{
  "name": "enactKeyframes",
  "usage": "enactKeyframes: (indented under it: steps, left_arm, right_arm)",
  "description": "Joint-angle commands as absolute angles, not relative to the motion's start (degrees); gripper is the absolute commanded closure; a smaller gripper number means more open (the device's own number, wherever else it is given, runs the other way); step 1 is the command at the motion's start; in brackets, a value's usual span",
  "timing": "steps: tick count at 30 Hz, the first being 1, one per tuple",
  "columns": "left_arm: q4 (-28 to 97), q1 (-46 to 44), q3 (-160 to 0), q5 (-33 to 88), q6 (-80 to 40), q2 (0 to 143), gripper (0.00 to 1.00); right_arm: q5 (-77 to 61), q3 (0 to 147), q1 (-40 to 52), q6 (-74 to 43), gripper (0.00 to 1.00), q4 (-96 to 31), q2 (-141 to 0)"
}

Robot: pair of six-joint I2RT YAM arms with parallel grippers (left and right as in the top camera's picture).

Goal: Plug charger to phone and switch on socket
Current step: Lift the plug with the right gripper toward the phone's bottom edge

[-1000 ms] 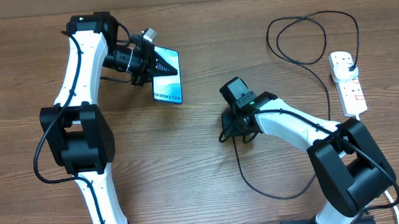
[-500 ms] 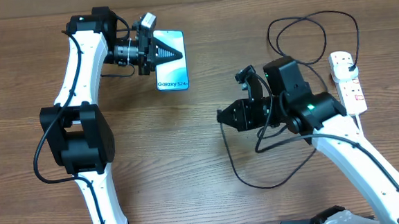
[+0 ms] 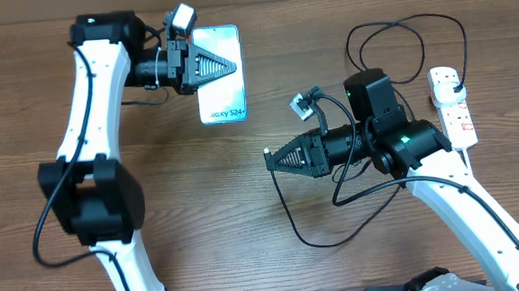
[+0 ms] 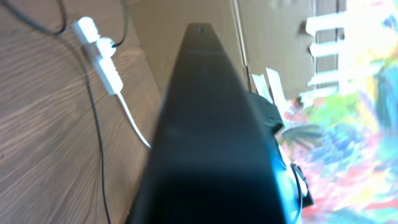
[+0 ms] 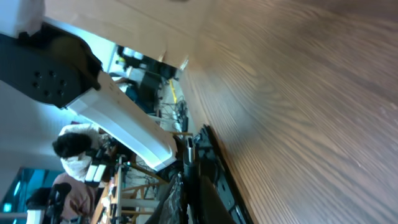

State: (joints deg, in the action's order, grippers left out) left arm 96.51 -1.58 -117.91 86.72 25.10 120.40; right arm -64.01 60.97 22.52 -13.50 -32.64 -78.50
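Note:
My left gripper (image 3: 226, 66) is shut on the phone (image 3: 225, 108) and holds it off the table at the back left, its lit screen facing up. In the left wrist view the phone's dark edge (image 4: 208, 130) fills the middle. My right gripper (image 3: 271, 158) points left toward the phone and is shut on the connector end of the charger cable (image 3: 289, 223); the tip (image 5: 188, 147) sticks out between the fingers. The cable loops back to a white plug (image 3: 455, 83) in the white socket strip (image 3: 457, 120) at the far right.
The wooden table (image 3: 201, 221) lies below both arms. The cable makes slack loops in front of the right arm and behind it (image 3: 407, 51). The left wrist view shows the strip (image 4: 104, 62) and its thick white cord (image 4: 134, 124).
The left gripper has raised and tilted the phone toward the back. The right gripper has swung to point left and moved toward the phone with the cable end.

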Motion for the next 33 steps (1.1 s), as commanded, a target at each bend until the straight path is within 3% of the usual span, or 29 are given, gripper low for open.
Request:
enactKeyframes:
  steps: [1, 6, 12, 21, 33]
  left_arm:
    - [96.29, -3.03, -118.61, 90.48, 28.99, 116.44, 0.96]
    - [93.27, -4.27, -118.61, 90.48, 25.93, 116.73, 0.96]
    - [85.73, -6.39, -118.61, 90.45, 13.5, 116.73, 0.95]
    - [71.46, -9.72, -118.61, 77.91, -17.82, 116.73, 0.96]
    - [69.49, -10.79, -118.61, 81.6, -17.61, 116.73, 0.96]
  right_arm:
    - [-67.83, 61.89, 22.48, -16.8, 0.96, -29.04, -78.39]
    - [-67.77, 61.89, 22.48, -20.75, 0.96, -23.51, -78.46]
    - [-68.1, 61.89, 23.2, -25.78, 0.96, -17.32, -78.5]
    - [-68.2, 61.89, 25.02, -25.78, 0.96, -15.92, -78.5]
    - [-66.32, 61.89, 24.99, -29.71, 0.96, -10.02, -78.5]
